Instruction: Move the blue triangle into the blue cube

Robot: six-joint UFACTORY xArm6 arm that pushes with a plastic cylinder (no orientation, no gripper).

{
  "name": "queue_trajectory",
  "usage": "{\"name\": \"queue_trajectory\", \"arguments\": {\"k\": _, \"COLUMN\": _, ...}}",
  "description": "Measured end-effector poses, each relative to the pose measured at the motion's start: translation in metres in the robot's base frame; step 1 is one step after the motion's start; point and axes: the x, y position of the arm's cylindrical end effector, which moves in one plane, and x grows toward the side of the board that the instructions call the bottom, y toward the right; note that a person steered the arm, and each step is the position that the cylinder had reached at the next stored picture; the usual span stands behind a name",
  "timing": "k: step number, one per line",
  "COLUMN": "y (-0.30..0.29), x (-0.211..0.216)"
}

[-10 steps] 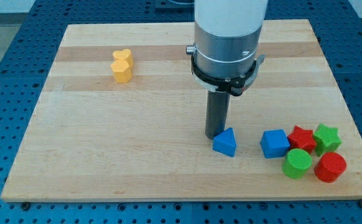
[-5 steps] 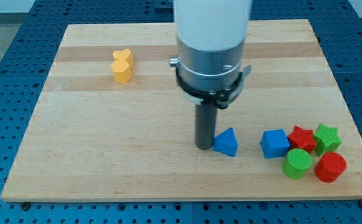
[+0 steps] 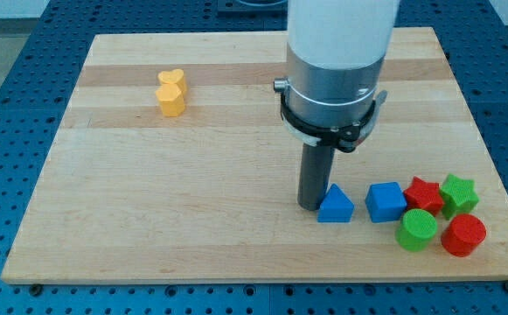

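My tip (image 3: 312, 206) bare rod, nothing to clamp, pressed against blue triangle (image 3: 335, 205) from view's left; blue cube (image 3: 385, 202) just beyond triangle, small gap left; push straight toward view's right, slowly, centred on triangle to avoid spin.

The counter (image 3: 149, 210) is a pale wooden board resting on a blue perforated base (image 3: 9, 52). At its far left sits a yellow heart-shaped block (image 3: 171, 93), right against a yellow hexagonal block. Near the right front edge lies a blue triangular block (image 3: 336, 205), with my tip (image 3: 310, 206) touching its left side. Just right of it sits a blue cube (image 3: 386, 202), then a red star-shaped block (image 3: 423, 192), a green star-shaped block (image 3: 458, 192), a green cylinder (image 3: 418, 229) and a red cylinder (image 3: 462, 234), clustered together.
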Motion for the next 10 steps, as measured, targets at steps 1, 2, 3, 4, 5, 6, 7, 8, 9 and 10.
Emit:
{"name": "queue_trajectory", "arguments": {"k": 1, "y": 0.014, "x": 0.0}}
{"name": "queue_trajectory", "arguments": {"k": 2, "y": 0.027, "x": 0.0}}
{"name": "queue_trajectory", "arguments": {"k": 3, "y": 0.033, "x": 0.0}}
{"name": "queue_trajectory", "arguments": {"k": 4, "y": 0.046, "x": 0.0}}
{"name": "queue_trajectory", "arguments": {"k": 5, "y": 0.051, "x": 0.0}}
{"name": "queue_trajectory", "arguments": {"k": 6, "y": 0.051, "x": 0.0}}
{"name": "queue_trajectory", "arguments": {"k": 7, "y": 0.053, "x": 0.0}}
{"name": "queue_trajectory", "arguments": {"k": 8, "y": 0.053, "x": 0.0}}
{"name": "queue_trajectory", "arguments": {"k": 9, "y": 0.015, "x": -0.003}}
{"name": "queue_trajectory", "arguments": {"k": 10, "y": -0.069, "x": -0.01}}
